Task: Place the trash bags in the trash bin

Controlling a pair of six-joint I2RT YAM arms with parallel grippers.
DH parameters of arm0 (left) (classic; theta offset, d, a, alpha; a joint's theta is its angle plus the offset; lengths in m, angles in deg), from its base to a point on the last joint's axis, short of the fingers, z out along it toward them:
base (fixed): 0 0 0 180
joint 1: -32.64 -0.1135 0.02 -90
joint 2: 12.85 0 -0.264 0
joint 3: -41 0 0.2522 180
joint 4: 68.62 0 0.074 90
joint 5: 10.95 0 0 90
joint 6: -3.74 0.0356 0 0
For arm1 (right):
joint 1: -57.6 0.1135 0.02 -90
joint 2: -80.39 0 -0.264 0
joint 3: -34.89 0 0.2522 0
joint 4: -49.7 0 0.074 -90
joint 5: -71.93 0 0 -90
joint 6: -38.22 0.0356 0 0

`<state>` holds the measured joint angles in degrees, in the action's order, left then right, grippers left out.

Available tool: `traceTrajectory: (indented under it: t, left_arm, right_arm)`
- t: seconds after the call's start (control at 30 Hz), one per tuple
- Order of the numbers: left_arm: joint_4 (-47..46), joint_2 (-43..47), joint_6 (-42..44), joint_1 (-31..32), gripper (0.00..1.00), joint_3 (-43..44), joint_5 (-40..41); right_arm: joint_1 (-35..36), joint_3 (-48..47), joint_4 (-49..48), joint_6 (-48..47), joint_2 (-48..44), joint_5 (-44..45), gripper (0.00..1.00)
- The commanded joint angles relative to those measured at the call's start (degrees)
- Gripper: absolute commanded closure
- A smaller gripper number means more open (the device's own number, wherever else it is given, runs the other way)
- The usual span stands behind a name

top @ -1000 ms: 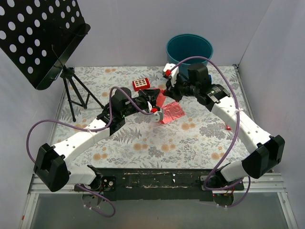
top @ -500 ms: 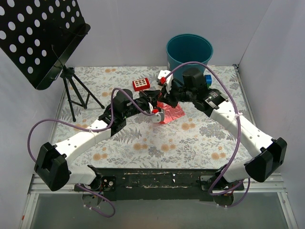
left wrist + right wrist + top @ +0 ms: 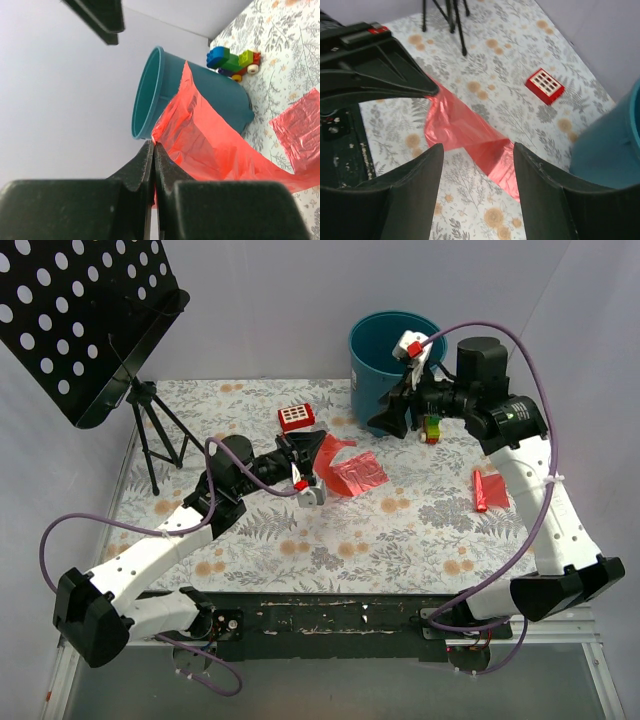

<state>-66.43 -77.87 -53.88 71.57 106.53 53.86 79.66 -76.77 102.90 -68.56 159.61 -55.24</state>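
Carrying bag (image 3: 215,150) pinched in left claw (image 3: 153,146) high over bin (image 3: 220,87) rim before release advised; right claw (image 3: 475,152) wide, empty

A black perforated music stand (image 3: 85,320) fills the upper left of the overhead view, tilted on a thin black tripod (image 3: 160,440) whose feet rest on the flowered tablecloth (image 3: 400,540). A small red block with a white grid (image 3: 296,417) lies flat on the cloth, just above the centre of that frame. A toy car of blue, green and yellow bricks (image 3: 233,59) stands on the cloth at the upper right of the left wrist view. Plain pale walls (image 3: 270,300) run behind and along both sides.
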Motion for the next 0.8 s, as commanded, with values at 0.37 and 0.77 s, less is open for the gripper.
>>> traceTrajectory:
  t: [0.37, 0.77]
  left_arm:
    - [-1.6, 2.2, 2.0, -0.2, 1.00, -1.1, -7.3]
    - [-2.9, 2.0, 1.6, -0.2, 1.00, -1.4, -7.4]
  right_arm:
    - [4.2, -4.8, -1.5, 7.5, 9.2, -15.0, 0.29]
    - [6.0, -3.3, -1.0, 7.1, 10.6, -14.8, 0.34]
